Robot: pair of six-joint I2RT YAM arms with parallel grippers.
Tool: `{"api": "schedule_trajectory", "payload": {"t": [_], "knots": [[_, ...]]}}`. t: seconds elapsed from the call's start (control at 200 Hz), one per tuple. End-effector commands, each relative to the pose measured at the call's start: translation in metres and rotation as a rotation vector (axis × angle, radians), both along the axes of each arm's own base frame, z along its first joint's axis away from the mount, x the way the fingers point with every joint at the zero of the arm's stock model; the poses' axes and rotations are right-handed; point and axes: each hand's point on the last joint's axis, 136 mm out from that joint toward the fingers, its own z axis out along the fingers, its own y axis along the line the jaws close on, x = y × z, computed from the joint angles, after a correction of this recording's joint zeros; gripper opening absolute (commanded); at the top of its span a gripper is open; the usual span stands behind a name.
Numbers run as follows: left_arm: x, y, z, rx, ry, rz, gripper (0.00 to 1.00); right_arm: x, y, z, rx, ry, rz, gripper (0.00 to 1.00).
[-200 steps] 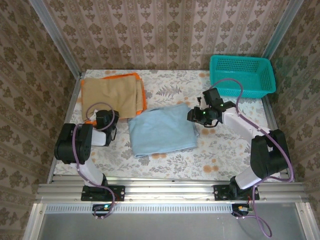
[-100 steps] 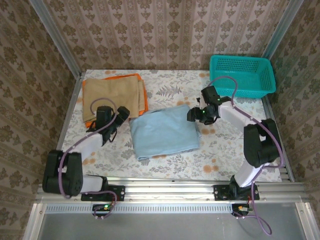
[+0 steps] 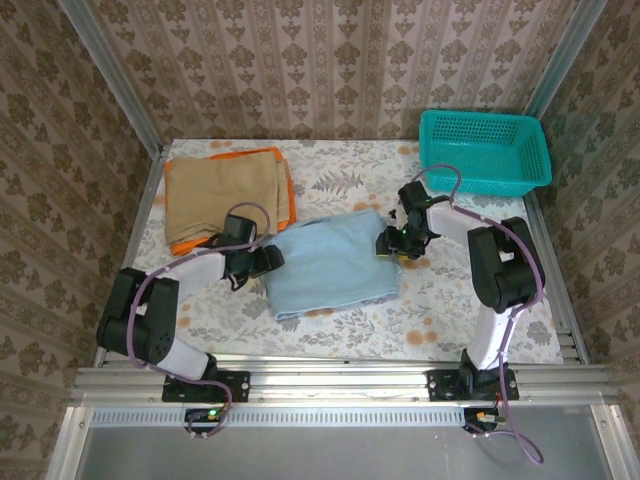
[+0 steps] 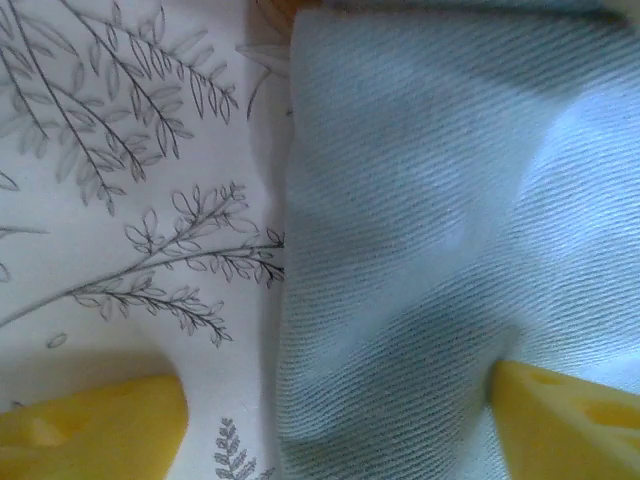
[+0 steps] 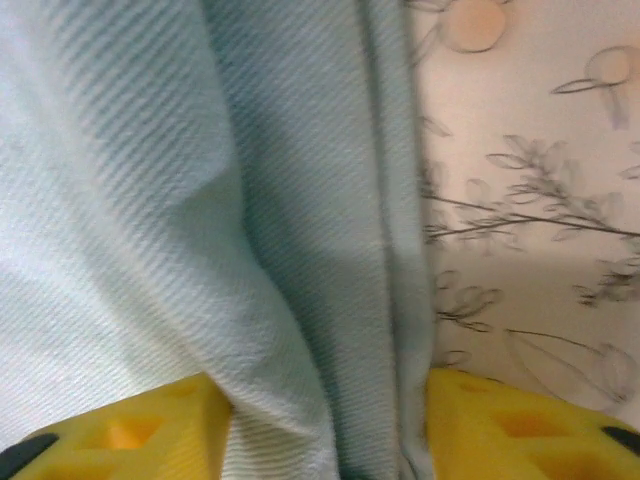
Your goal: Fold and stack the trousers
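Both arms have come in towards the cloth since a second ago – the left one left its place near the tan pile and reached across to the middle, and the right one drew closer from the other side.

On the flowered tabletop [image 3: 440,300] the trousers [image 3: 330,265] lie in the middle, already folded to a compact pale-blue rectangle. At the far left corner a tan cloth [image 3: 220,195] rests folded on an orange cloth [image 3: 287,200], and a teal basket [image 3: 500,186] stands at the far right.

The left tool [image 3: 268,260] is at the left edge of the trousers. Its wrist view shows the yellow fingers [image 4: 100,425] well apart, one over bare tabletop and one on the blue cloth, with the edge between them, so nothing is clamped. The right tool [image 3: 392,243] is at the right edge. Its fingers [image 5: 130,435] also stand apart, with the layered border bunched between them and touching both – whether they already pinch it, I cannot tell.

I judge the folding to be finished and the step in hand to be the taking of the bundle for stacking. The next move calls for both tools to close on all layers, lift together, and carry the bundle level to the tan pile, so that the fold does not open.
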Motion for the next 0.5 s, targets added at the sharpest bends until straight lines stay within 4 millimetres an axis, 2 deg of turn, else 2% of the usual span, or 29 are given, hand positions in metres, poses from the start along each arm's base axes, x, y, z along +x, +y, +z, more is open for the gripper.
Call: {"api": "schedule_trajectory", "payload": {"t": [0.0,0.09,0.15,0.24,0.28,0.3,0.435,0.45,0.495], "knots": [[-0.014,-0.025,-0.028,-0.091,0.043,-0.078,0.68,-0.015,0.012,-0.011,0.059,0.05,0.021,0.39],[-0.012,-0.036,-0.025,-0.121,0.021,-0.111,0.57,-0.022,0.017,-0.011,0.094,0.07,0.019,0.26],[-0.011,-0.041,-0.022,-0.133,0.018,-0.135,0.45,-0.016,0.018,-0.009,0.103,0.046,0.011,0.16],[-0.009,-0.046,-0.014,-0.148,-0.007,-0.162,0.22,-0.016,0.015,-0.002,0.097,0.027,-0.003,0.0],[-0.008,-0.049,-0.007,-0.159,-0.026,-0.179,0.11,-0.015,0.012,0.003,0.09,0.012,-0.014,0.0],[-0.008,-0.051,-0.003,-0.16,-0.034,-0.187,0.0,-0.014,0.011,0.007,0.091,0.001,-0.021,0.0],[-0.003,-0.065,0.038,-0.172,-0.121,-0.26,0.0,-0.011,-0.001,0.035,0.084,-0.082,-0.08,0.0],[-0.008,-0.074,0.043,-0.172,-0.126,-0.29,0.0,-0.011,-0.003,0.038,0.08,-0.09,-0.083,0.0],[-0.009,-0.081,0.058,-0.178,-0.148,-0.317,0.0,-0.012,-0.007,0.047,0.064,-0.108,-0.096,0.0]]}}
